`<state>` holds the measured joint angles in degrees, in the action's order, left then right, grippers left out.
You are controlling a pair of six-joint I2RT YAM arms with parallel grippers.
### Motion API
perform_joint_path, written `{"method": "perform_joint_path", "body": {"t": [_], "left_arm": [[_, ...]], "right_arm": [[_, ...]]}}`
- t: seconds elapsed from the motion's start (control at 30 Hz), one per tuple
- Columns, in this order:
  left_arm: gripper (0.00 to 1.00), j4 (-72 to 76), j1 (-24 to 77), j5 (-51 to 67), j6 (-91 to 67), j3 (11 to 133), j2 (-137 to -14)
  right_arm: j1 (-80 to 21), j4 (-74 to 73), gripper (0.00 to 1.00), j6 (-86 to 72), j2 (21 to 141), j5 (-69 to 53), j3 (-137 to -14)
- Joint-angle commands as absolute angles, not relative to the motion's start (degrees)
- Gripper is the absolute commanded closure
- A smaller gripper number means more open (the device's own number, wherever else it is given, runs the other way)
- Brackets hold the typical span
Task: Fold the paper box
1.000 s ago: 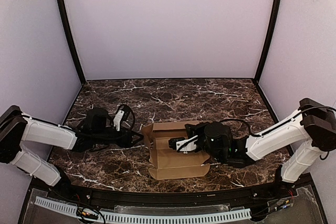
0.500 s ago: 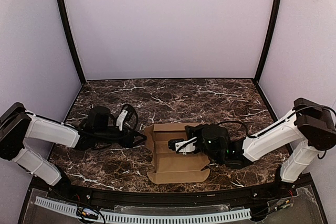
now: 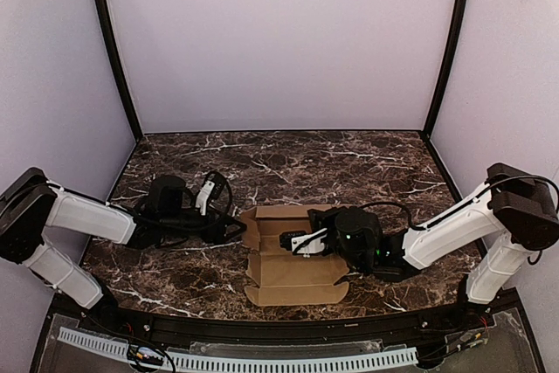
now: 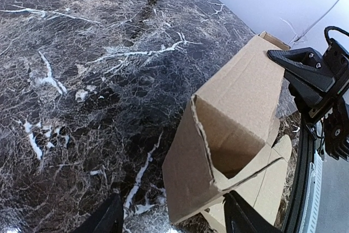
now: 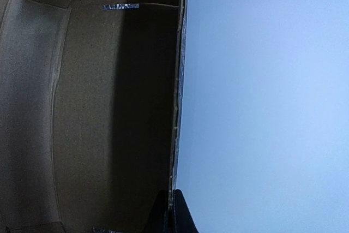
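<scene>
Top external cam, nearest stuff first: the paper box (image 3: 297, 279) sits on the marble table (image 3: 349, 163) between my two arms, half-formed, with its near flap lying flat toward my bases. My right gripper (image 3: 288, 240) reaches in over it from the right. On the right wrist cam its fingers (image 5: 170, 214) are pinched tight on the edge of an upright cardboard wall. My left gripper (image 3: 232, 230) hangs just beside the box's left side, spread wide. On the left wrist cam a raised corner sits between the fingers (image 4: 109, 219), nothing clamped. Beyond the box, marble runs to the pale back wall (image 3: 279, 41).
</scene>
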<state>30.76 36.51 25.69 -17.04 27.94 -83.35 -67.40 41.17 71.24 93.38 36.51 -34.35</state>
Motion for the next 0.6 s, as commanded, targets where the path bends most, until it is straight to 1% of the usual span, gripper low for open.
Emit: {"method": "perform_joint_path", "body": {"t": [0.0, 0.3, 0.57], "left_arm": [[0.37, 31.79, 36.39, 26.02, -16.42, 29.83, -84.38], [0.38, 31.9, 36.74, 26.65, -16.59, 29.42, -84.14], [0.38, 30.96, 38.39, 26.72, -15.84, 26.83, -81.91]], "right_arm": [[-68.21, 42.9, 1.0, 70.16, 94.24, 36.99, -34.86], [-68.48, 42.86, 1.0, 69.43, 94.68, 38.27, -34.76], [-69.8, 51.76, 1.0, 73.03, 98.24, 42.67, -33.76]]}}
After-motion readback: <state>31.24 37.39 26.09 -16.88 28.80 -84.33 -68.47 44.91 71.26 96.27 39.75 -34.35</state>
